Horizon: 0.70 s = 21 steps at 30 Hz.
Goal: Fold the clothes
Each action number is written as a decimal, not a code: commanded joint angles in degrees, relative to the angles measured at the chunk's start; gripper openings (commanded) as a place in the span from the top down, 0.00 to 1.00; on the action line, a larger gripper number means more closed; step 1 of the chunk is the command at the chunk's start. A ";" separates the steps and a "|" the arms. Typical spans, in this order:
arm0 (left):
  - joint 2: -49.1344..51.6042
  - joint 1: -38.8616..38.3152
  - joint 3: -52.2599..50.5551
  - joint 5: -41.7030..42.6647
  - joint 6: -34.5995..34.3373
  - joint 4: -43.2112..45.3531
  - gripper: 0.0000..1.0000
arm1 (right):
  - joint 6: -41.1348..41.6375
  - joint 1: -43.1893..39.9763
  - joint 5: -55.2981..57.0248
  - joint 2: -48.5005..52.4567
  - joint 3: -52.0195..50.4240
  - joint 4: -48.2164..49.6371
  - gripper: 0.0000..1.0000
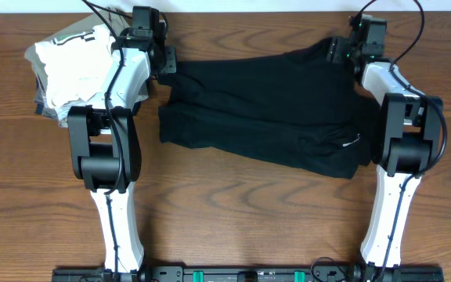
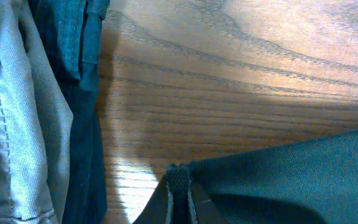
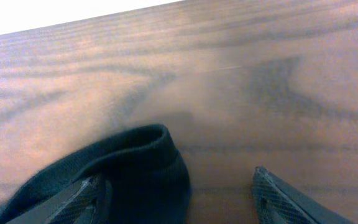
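The clothes are one black garment (image 1: 265, 110) spread across the middle of the table, with a small white logo (image 1: 351, 142) near its right end. My left gripper (image 1: 165, 61) is at the garment's far left corner and shut on a bunched edge of black fabric (image 2: 180, 183). My right gripper (image 1: 340, 48) is at the far right corner and open. Its fingers (image 3: 179, 199) straddle a rolled black hem (image 3: 143, 163) that lies against the left finger, with bare table before the right finger.
A stack of folded white, khaki and grey garments (image 1: 73, 66) sits at the far left, close to my left arm; it also shows in the left wrist view (image 2: 30, 112). The table's far edge (image 3: 73, 18) runs just beyond the right gripper.
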 commanded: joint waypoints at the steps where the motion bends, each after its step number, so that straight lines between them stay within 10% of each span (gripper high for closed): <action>1: -0.92 0.31 0.37 -0.87 -0.07 0.04 0.94 | 1.53 0.52 -0.07 2.36 0.20 1.11 0.27; 21: -0.92 0.31 0.37 -0.87 -0.07 0.09 0.94 | -0.44 2.45 -9.27 2.60 0.22 12.74 0.27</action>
